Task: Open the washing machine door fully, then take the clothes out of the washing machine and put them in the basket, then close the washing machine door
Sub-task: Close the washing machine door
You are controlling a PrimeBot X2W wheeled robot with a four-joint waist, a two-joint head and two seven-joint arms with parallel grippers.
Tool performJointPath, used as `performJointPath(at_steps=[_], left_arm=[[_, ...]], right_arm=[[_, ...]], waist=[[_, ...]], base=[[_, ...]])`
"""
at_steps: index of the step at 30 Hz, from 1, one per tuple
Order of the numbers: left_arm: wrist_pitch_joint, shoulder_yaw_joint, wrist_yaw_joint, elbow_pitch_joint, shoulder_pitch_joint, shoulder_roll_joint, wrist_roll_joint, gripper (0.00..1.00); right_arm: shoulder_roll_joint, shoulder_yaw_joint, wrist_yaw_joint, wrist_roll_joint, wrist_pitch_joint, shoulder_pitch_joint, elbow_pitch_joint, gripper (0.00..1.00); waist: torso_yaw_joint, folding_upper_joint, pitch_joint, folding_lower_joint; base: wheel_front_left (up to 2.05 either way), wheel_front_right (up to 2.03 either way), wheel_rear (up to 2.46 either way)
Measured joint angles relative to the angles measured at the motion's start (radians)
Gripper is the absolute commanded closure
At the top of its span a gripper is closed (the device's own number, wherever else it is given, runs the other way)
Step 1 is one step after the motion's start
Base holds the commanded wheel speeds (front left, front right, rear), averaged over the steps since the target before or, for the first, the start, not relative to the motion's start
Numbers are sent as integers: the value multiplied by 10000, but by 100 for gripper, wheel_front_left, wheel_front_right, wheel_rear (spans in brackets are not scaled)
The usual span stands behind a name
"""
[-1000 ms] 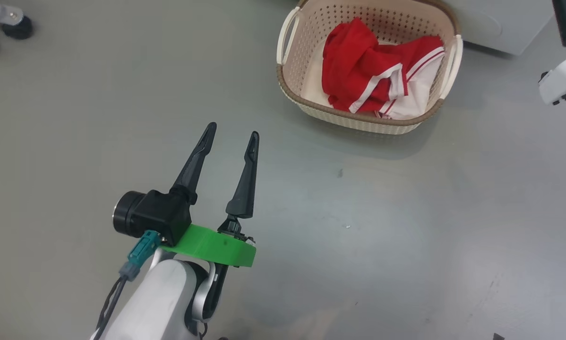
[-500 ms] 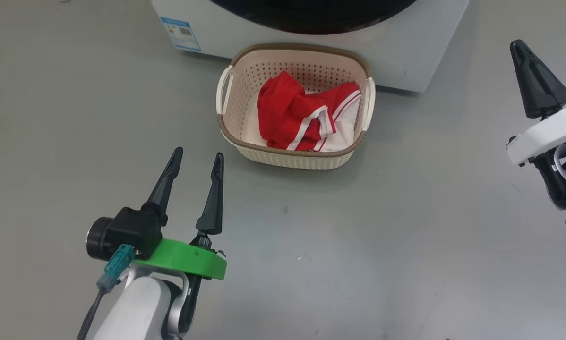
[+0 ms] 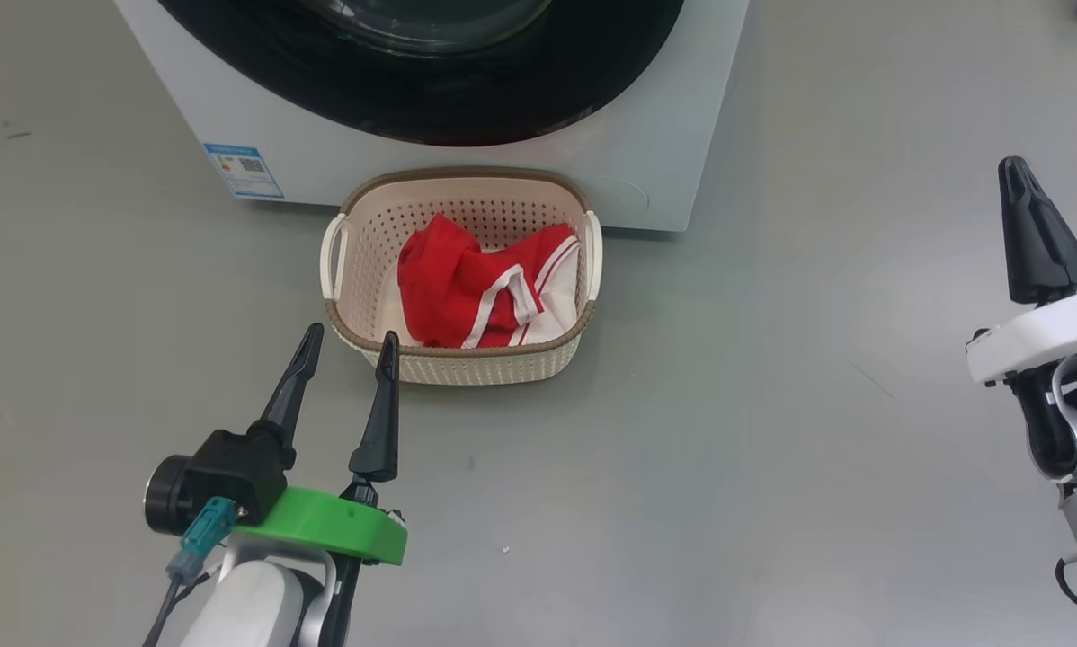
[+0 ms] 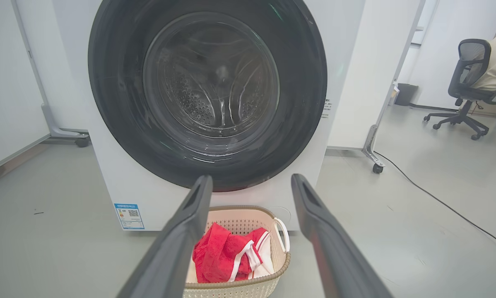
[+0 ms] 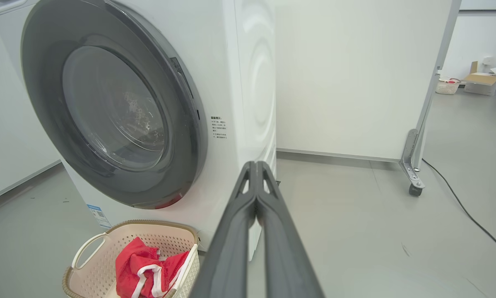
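The white washing machine (image 3: 646, 135) stands at the top of the head view. The washing machine door (image 4: 115, 103) lies flat against its front, black rim and glass centre facing me. On the floor before it sits the cream basket (image 3: 467, 364), with the red and white clothes (image 3: 467, 288) inside. My left gripper (image 3: 350, 335) is open and empty, its fingertips just short of the basket's near left corner. My right gripper (image 3: 1017, 171) is shut on nothing, well off to the right of the basket. In the right wrist view the door (image 5: 41, 82) and basket (image 5: 90, 244) show at the left.
A white partition on a castor foot (image 4: 376, 167) stands right of the machine, with a dark cable (image 4: 438, 198) trailing over the grey floor. An office chair (image 4: 471, 78) is farther right. Boxes (image 5: 480, 78) sit far back.
The head camera has swung: the basket has slid down and left in the picture and the machine and right gripper have come into it. The left gripper stays open.
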Motion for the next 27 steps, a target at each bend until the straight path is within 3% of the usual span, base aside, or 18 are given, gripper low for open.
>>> performJointPath(at_steps=[23,24,25,26,27], left_arm=[[0,878,-88,52,755,35,46,0],[0,905,-88,40,785,35,59,0],[0,938,-84,15,825,33,86,0],[0,938,-84,2,857,33,88,0],[0,940,-84,2,886,31,88,0]], right_arm=[[1058,-1244,-357,-913,0,3047,-2079,100],[1116,-1325,-441,-955,0,3143,-2159,95],[1172,-1390,-441,-982,-2,3219,-2274,20],[1208,-1478,-443,-1028,0,3303,-2406,0],[1223,-1559,-443,-1055,0,3366,-2495,0]], waist=[[-1028,0,-1179,0],[-1058,0,-1216,0],[-1091,0,-1243,0],[-1128,0,-1259,0],[-1157,0,-1270,0]], base=[[0,0,0],[0,0,0],[0,0,0],[0,0,0],[0,0,0]])
